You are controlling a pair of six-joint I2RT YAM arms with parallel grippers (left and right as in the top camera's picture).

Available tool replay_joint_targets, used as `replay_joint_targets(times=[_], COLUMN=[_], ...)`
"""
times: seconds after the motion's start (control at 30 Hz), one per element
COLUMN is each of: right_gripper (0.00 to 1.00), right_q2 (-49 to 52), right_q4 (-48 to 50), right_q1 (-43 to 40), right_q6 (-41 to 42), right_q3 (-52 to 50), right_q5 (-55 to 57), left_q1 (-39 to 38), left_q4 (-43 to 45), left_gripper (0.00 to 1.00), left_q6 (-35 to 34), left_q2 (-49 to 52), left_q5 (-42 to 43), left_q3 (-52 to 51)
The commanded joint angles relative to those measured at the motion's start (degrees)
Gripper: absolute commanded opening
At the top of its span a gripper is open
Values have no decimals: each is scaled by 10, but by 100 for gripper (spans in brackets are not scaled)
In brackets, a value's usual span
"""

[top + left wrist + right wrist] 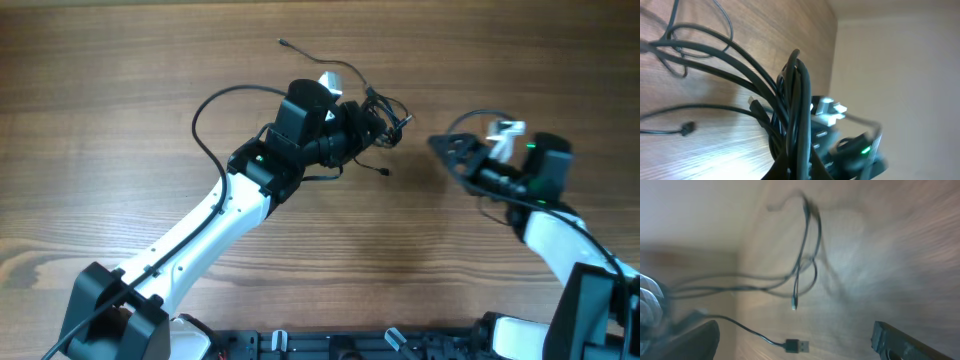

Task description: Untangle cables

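The cables (392,118) are thin black cords knotted in a small bundle at the table's middle. One strand runs up-left to a small plug (283,43), and another plug end (386,172) lies just below the bundle. My left gripper (370,127) is shut on the bundle. In the left wrist view several cords (796,100) run up from between its fingers (797,167). My right gripper (447,148) is open and empty to the right of the bundle. In the right wrist view its fingers (795,330) frame a USB plug (797,344) and looping strands (805,265) on the wood.
The wooden table (120,60) fills the view. The left arm's own thicker black cable (205,108) loops out to the left of its wrist. The arm bases stand along the front edge (330,345). The right arm (860,150), with a green light, shows behind the cords.
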Motion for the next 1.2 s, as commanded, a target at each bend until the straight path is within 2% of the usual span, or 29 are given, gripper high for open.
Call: replay_joint_targets(times=[0.0, 0.07, 0.17, 0.27, 0.33, 0.43, 0.5, 0.6, 0.63, 0.7, 0.73, 0.77, 0.8, 0.83, 0.87, 0.97, 1.17], right_gripper=[97, 94, 93, 88, 87, 79, 61, 51, 33, 5, 4, 13, 35, 61, 68, 71, 70], right_q2=[-10, -10, -10, -10, -10, -10, -10, -10, -10, -10, -10, -10, -10, -10, -10, -10, -10], right_q4=[52, 80, 147, 214, 228, 231, 230, 230, 231, 230, 231, 230, 230, 230, 230, 231, 230], right_q1=[-65, -63, -52, -28, 5, 57, 79, 87, 87, 85, 79, 70, 61, 51, 48, 48, 49], right_q6=[-7, -8, -32, -39, -47, -70, -70, -67, -67, -67, -66, -66, -64, -50, -49, -49, -52], right_q3=[-2, -2, -2, -2, -2, -2, -2, -2, -2, -2, -2, -2, -2, -2, -2, -2, -2], right_q5=[-211, -275, -294, -292, -293, -294, -295, -306, -306, -305, -305, -305, -305, -305, -306, -318, -325], left_q1=[1, 1, 1, 1, 1, 1, 1, 1, 1, 1, 1, 1, 1, 1, 1, 1, 1], left_q4=[5, -1, -41, -72, -70, -71, -72, -73, -73, -75, -77, -80, -82, -84, -85, -87, -87], left_gripper=[4, 4, 4, 4, 4, 4, 4, 4, 4, 4, 4, 4, 4, 4, 4, 4, 9], left_q6=[281, 394, 487, 518, 518, 518, 518, 518, 518, 516, 515, 510, 498, 487, 486, 485, 485], left_q2=[-5, -5, -5, -5, -5, -5, -5, -5, -5, -5, -5, -5, -5, -5, -5, -5, -5], left_q5=[79, 150, 232, 270, 292, 295, 294, 294, 293, 254, 235, 219, 208, 196, 192, 168, 164], left_q3=[8, 8, 8, 8, 8, 8, 8, 8, 8, 8, 8, 8, 8, 8, 8, 8, 8])
